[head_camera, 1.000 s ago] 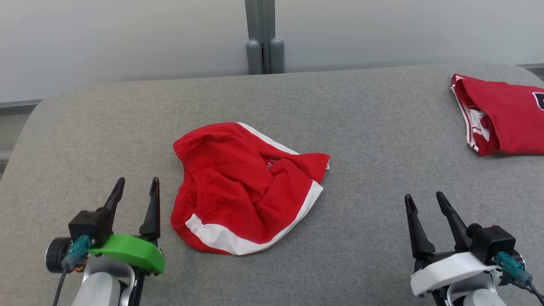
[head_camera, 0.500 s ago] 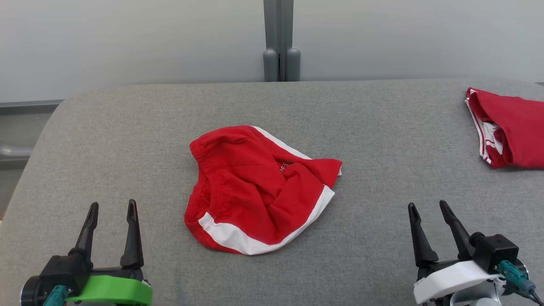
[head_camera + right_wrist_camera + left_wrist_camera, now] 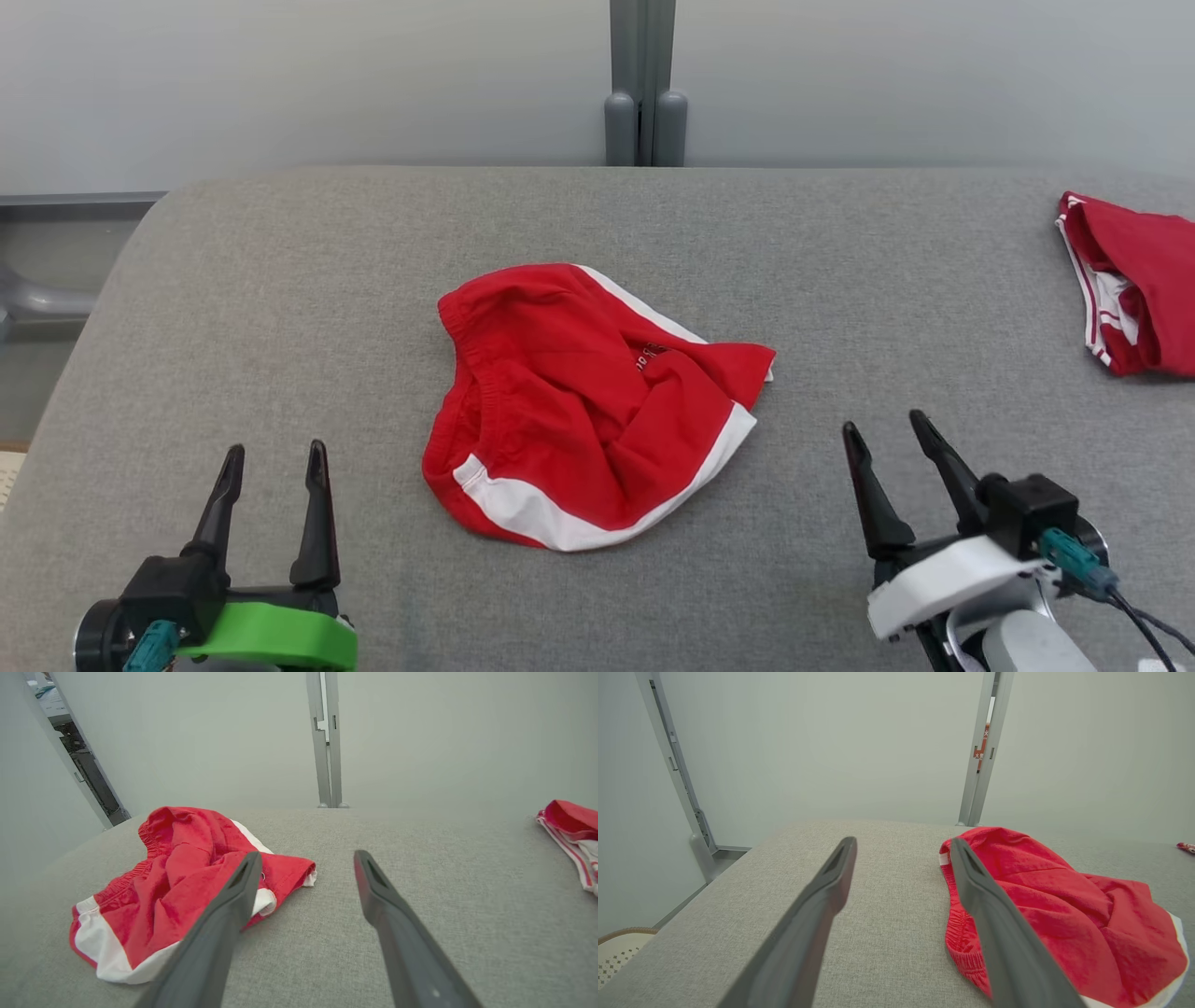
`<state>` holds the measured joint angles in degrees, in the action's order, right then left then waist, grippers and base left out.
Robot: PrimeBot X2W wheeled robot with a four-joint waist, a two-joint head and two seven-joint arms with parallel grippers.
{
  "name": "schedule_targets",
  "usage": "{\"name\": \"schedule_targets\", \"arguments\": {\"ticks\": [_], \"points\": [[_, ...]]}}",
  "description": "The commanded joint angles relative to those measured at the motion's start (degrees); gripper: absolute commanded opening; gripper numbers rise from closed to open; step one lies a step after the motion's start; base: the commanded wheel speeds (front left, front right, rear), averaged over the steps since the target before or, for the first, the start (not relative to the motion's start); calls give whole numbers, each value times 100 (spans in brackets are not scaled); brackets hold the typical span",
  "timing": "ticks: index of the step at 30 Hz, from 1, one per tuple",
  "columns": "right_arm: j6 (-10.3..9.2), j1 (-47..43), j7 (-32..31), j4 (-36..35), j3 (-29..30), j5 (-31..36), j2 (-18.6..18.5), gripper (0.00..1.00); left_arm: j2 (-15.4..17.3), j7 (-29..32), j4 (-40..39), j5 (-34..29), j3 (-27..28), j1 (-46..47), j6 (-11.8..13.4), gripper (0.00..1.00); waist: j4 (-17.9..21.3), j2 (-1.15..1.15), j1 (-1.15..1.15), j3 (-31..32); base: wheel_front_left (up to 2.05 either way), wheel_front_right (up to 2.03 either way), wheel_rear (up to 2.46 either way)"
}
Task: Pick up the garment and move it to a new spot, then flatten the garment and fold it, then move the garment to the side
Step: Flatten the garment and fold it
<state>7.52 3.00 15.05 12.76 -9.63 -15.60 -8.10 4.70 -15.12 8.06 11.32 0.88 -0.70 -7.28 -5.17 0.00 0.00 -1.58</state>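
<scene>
Bare table (image 3: 280,308) rings the crumpled shorts (image 3: 579,411); another red garment (image 3: 1144,280), perhaps folded, occupies far right.

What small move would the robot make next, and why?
Likely ease the right tool toward the lower-right edge of the crumpled red shorts with white trim: it and the left tool are open, touching nothing, and the shorts lie bunched.

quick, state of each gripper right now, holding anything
left gripper: open, holding nothing, apart from the red shorts.
right gripper: open, holding nothing, also apart from the shorts.
</scene>
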Motion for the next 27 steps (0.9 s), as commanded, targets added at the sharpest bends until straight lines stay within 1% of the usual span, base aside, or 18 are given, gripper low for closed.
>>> {"name": "schedule_targets", "arguments": {"ticks": [1,6,12,18,21,22,23,24,27], "points": [[-8,225,16,93,-127,-29,-50,100,-22,1,27,-41,-35,121,-15,100,-68,0,0,-71,0,0,0],[-9,925,16,611,-571,-43,-123,100,-77,1,87,-47,-143,233,-25,100,-222,0,0,-209,0,0,0],[-9,1700,16,1600,-961,-93,-135,100,-120,1,169,-26,-293,383,-26,100,-491,0,0,-414,0,0,0],[-9,2135,16,2691,-1252,-275,-74,100,-143,1,248,33,-458,528,-26,100,-755,0,0,-600,0,0,0],[-9,2199,16,3057,-1337,-392,-21,100,-153,1,278,52,-502,571,-27,100,-838,0,0,-656,0,0,0],[-9,2218,16,3159,-1367,-438,0,80,-158,1,287,59,-516,589,-27,100,-858,0,0,-674,0,0,0],[-9,2223,16,3242,-1405,-488,28,46,-161,1,294,62,-519,600,-27,100,-868,0,0,-682,0,0,0],[-9,2223,16,3342,-1460,-548,54,0,-163,1,305,66,-521,608,-27,100,-878,0,0,-692,0,0,0],[-9,2287,16,3443,-1533,-692,56,0,-168,1,341,67,-520,606,-27,100,-865,0,0,-690,0,0,0]]}}
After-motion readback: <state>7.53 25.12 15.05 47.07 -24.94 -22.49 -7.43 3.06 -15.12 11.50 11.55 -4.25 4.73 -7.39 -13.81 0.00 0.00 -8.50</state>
